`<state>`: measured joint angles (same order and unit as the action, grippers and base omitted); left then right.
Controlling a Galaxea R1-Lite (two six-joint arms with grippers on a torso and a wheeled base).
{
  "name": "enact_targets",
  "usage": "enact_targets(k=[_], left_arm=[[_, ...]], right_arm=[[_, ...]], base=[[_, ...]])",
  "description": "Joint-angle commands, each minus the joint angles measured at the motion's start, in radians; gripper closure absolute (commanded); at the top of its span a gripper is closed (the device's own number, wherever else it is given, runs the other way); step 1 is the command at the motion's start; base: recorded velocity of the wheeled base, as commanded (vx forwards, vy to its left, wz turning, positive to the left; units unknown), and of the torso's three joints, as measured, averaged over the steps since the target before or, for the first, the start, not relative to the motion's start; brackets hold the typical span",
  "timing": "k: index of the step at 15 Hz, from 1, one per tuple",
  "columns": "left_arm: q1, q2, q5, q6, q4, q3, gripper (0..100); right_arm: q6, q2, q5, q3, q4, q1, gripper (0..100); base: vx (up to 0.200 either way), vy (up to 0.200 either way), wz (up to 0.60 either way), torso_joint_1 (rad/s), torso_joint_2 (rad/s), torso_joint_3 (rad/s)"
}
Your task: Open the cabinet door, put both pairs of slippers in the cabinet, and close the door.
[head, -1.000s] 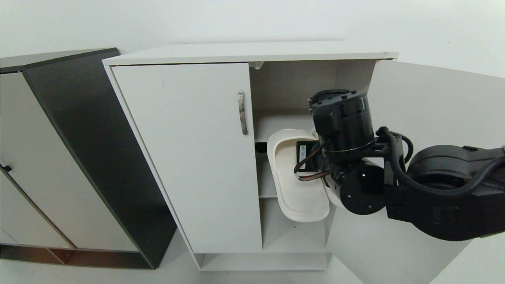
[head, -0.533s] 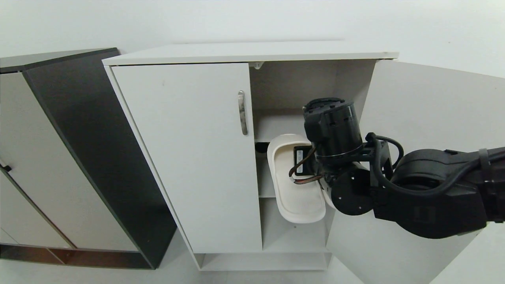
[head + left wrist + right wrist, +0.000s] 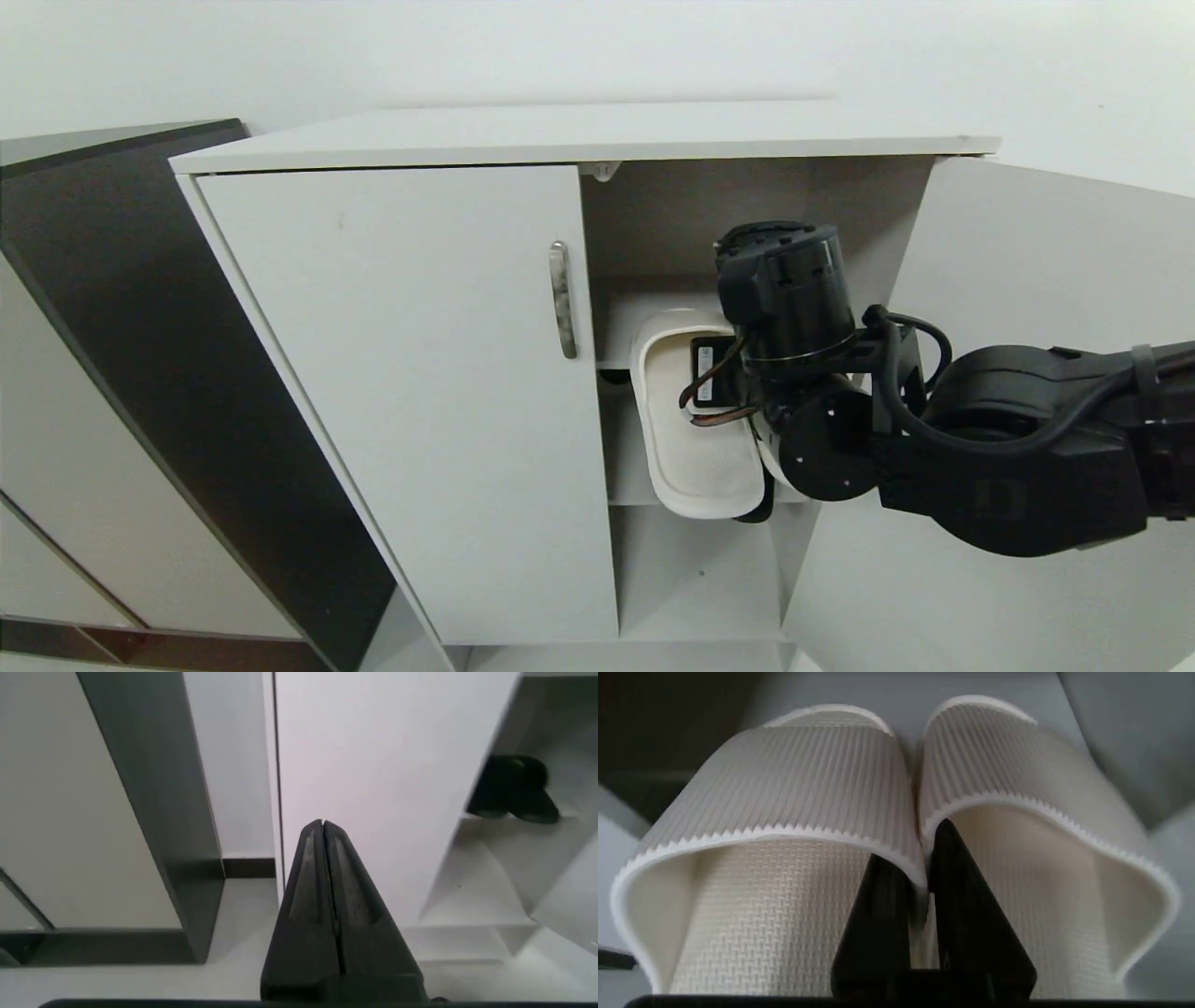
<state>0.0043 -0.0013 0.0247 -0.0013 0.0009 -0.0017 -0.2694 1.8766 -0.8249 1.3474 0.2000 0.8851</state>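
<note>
R gripper (image 3: pixel 917 849) is clamped on the pair of cream ribbed-fabric slippers (image 3: pixel 785 784), pinching the inner strap edges of both together, one slipper either side of the black fingers (image 3: pixel 971 915). From the head cam, the pair (image 3: pixel 686 448) hangs insoles-out in the open right half of the white two-door wooden cabinet (image 3: pixel 579 131). The toes point up toward the upper shelf and the heels dip to about the middle shelf edge. Can't tell whether they touch a shelf.

The cabinet's right door (image 3: pixel 1027 261) is swung wide open. The left door (image 3: pixel 401 392), with its slim metal handle (image 3: pixel 560 299), is closed.

L gripper (image 3: pixel 322 826) has its fingers pressed together w/ nothing between them. It's aimed at the closed left door, low, near the floor gap beside the dark grey cabinet (image 3: pixel 140 327).

A black pair of slippers (image 3: pixel 512 789) sits on a shelf inside the open side.
</note>
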Motion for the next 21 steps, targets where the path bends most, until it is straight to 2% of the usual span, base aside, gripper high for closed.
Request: enact_targets(k=[1, 3, 7, 18, 21], left_arm=[[0.000, 0.001, 0.000, 0.000, -0.001, 0.000, 100], [0.000, 0.001, 0.000, 0.000, -0.001, 0.000, 100], [0.000, 0.001, 0.001, 0.000, -0.001, 0.000, 100], [-0.001, 0.001, 0.001, -0.002, -0.001, 0.000, 100], [-0.001, 0.001, 0.001, -0.002, -0.001, 0.000, 100]], right_arm=[[0.001, 0.001, 0.000, -0.004, -0.001, -0.003, 100], [-0.001, 0.019, -0.002, -0.005, 0.006, -0.014, 100], [0.001, 0.052, 0.003, 0.022, 0.027, -0.040, 100], [0.105, 0.233, 0.039, 0.335, 0.015, -0.156, 100], [0.107, 0.262, 0.046, 0.412, -0.044, -0.175, 100]], base=[[0.200, 0.000, 0.00, 0.002, 0.01, 0.002], [0.200, 0.000, 0.00, 0.005, 0.00, 0.002], [0.000, 0.000, 0.00, 0.000, 0.00, 0.000], [0.000, 0.000, 0.00, 0.000, 0.00, 0.000], [0.000, 0.000, 0.00, 0.000, 0.00, 0.000]])
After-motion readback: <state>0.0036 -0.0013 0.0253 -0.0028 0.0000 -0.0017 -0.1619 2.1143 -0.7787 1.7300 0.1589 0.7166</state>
